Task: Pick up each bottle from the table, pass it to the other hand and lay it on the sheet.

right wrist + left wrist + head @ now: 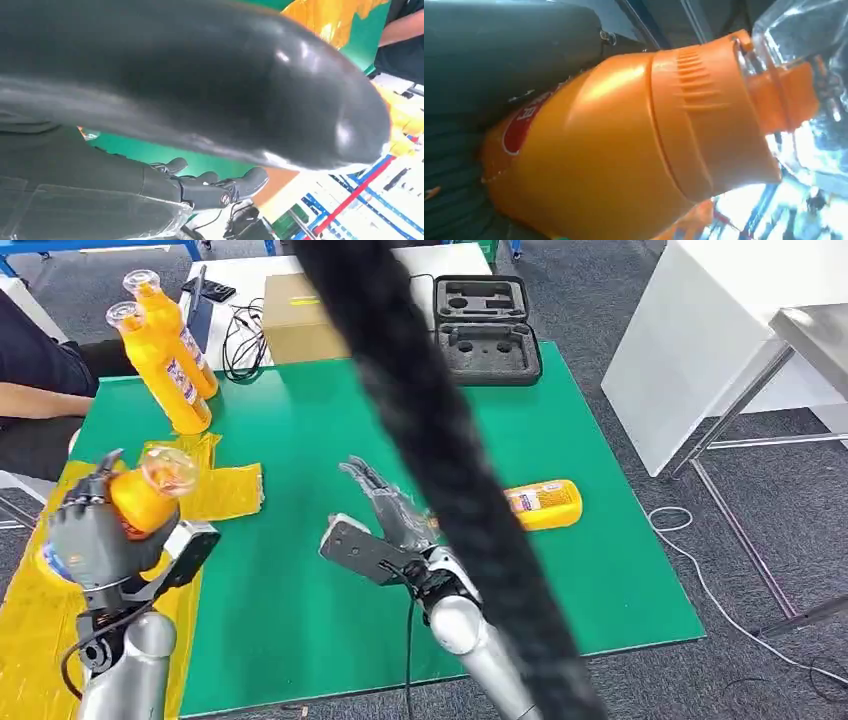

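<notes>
Smooth orange bottle (pixel 624 150), left hand (pixel 95 530) gripping

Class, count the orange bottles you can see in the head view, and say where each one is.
4. Two bottles stand at the green mat's far left corner, one is held in the left hand, one lies on the mat behind the dark cable, which could hide more.

Glossy orange plastic bottle (pixel 624 150)

I see bare green table mat (pixel 300 570) between my two hands. Two upright orange plastic bottles (pixel 165 360) block the far left corner.
</notes>
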Available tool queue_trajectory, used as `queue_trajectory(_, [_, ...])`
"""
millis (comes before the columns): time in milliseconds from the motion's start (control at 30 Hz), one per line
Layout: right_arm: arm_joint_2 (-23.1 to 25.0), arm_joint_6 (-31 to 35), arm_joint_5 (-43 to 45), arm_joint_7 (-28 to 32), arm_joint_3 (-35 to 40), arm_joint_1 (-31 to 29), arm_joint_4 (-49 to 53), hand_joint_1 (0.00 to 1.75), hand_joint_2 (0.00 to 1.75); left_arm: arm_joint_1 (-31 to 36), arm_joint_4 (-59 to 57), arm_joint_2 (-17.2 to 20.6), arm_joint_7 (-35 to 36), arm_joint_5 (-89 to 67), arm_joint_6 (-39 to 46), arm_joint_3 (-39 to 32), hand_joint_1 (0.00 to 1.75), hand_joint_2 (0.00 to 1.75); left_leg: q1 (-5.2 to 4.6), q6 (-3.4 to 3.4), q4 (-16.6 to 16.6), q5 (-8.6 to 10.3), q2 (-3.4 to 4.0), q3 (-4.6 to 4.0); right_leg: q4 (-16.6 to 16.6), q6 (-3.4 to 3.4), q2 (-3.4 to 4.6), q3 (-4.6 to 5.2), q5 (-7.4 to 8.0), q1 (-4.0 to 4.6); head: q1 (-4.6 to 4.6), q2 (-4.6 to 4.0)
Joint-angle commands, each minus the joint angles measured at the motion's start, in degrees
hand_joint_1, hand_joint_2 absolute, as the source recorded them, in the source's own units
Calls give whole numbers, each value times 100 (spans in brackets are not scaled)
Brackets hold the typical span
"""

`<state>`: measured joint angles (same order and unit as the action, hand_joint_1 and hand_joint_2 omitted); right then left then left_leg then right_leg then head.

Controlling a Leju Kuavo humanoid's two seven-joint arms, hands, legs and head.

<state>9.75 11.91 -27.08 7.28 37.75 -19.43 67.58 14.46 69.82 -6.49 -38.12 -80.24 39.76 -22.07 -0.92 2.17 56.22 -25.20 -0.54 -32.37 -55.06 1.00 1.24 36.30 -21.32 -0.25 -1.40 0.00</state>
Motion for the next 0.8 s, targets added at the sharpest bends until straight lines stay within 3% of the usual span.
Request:
queue_trajectory(33, [-216, 37, 132, 97, 309, -177, -64, 0, 0, 433, -1769, 155, 226, -399, 24, -413, 175, 175, 3, -22, -8, -13, -3, 44, 3, -2, -16, -43, -17, 4, -2, 2])
queue_trajectory(233, [-216, 37, 132, 97, 309, -177, -64, 0, 0, 433, -1769, 155, 226, -399, 24, -413, 175, 175, 8, -18, 1, -15, -7, 34, 1, 0, -20, -39, -18, 8, 2, 2])
queue_trajectory(400, [-206, -20, 137, 13, 436, -182, -89, 0, 0, 264, -2187, 468, 915, -680, 24, 393, 175, 175, 4, -22, 0, -13, -12, 34, 0, -2, -25, -39, -18, 8, 2, 2])
queue_trajectory(633, [-180, -104, 89, 17, 516, -247, -154, 0, 0, 130, -2694, 688, 1436, -796, 24, 1078, 175, 175, -4, -15, -7, -7, -3, 25, 2, -1, -12, -24, -11, -2, 0, 0])
queue_trajectory(667, [-314, 183, 388, -144, 890, -389, -153, 0, 0, 118, -2806, 783, 1399, -751, 24, 1155, 175, 175, 1, -19, -5, -11, -5, 32, 2, -2, -16, -34, -15, 2, 2, 2])
queue_trajectory(800, [-280, 69, 327, -94, 731, -304, -94, 0, 0, -27, -2951, 851, 1698, -811, 24, 1813, 175, 175, 1, -16, -7, -10, 0, 30, 3, 0, -11, -31, -12, 1, 2, 2])
